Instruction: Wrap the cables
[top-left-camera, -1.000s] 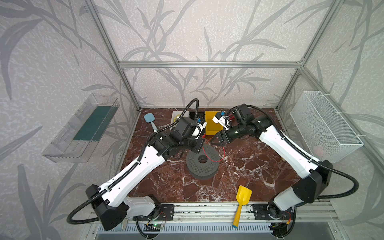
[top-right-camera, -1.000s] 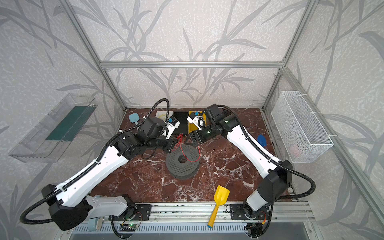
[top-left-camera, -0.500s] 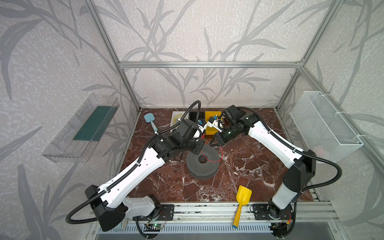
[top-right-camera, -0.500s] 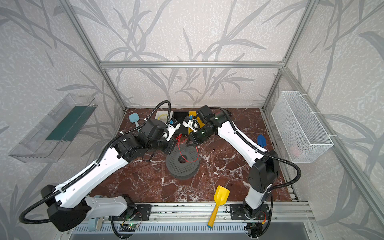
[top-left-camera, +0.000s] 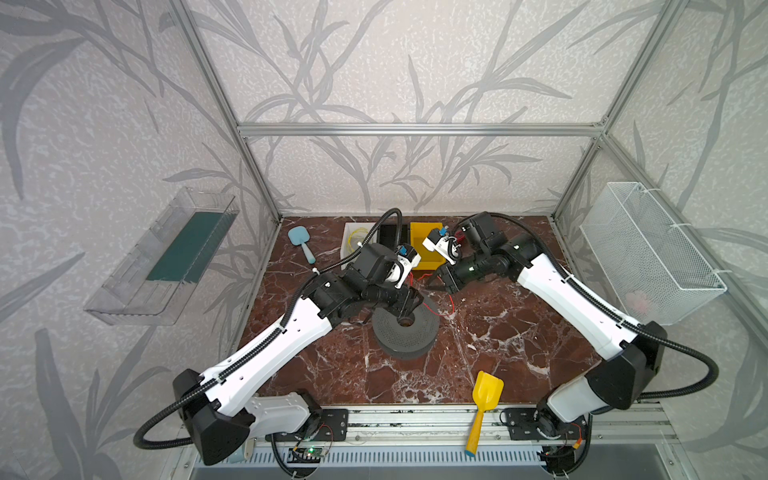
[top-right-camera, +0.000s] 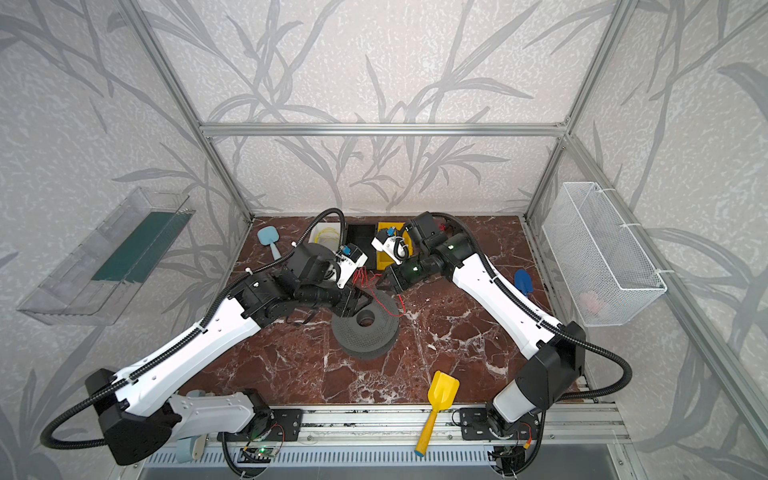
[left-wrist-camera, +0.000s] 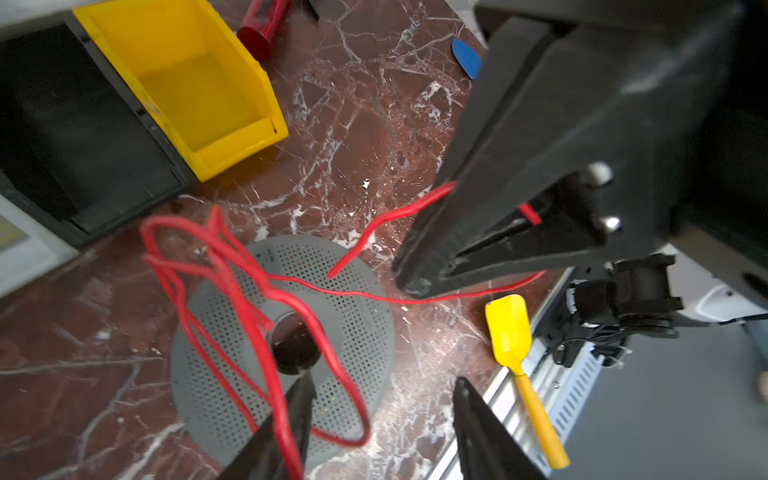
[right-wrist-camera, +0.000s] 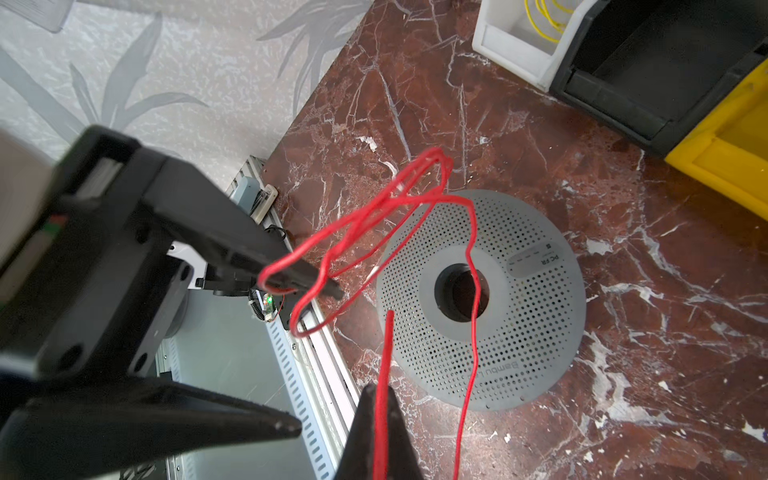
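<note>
A thin red cable (right-wrist-camera: 384, 353) hangs in loose loops over the grey perforated spool (top-left-camera: 405, 332). My right gripper (right-wrist-camera: 376, 392) is shut on one end of it, just behind the spool (top-right-camera: 365, 332) in both top views. My left gripper (left-wrist-camera: 382, 401) is open at the spool's back left edge, and loops of the red cable (left-wrist-camera: 279, 419) are draped over one of its fingers (right-wrist-camera: 328, 286). In the left wrist view the right gripper (left-wrist-camera: 415, 278) pinches the cable beside the spool (left-wrist-camera: 353, 324). A yellow cable (right-wrist-camera: 548, 16) lies coiled in the white bin (top-left-camera: 351, 249).
A black bin (top-left-camera: 390, 235) and a yellow bin (top-left-camera: 426, 249) stand behind the spool. A yellow scoop (top-left-camera: 484, 403) lies at the front edge, a blue brush (top-left-camera: 301, 241) at the back left, a blue scoop (top-right-camera: 523, 282) at the right. A wire basket (top-left-camera: 648, 249) hangs on the right wall.
The right gripper has shut on the red cable's end and drawn back to the right. The left gripper has opened, leaving the loops draped over one finger.
</note>
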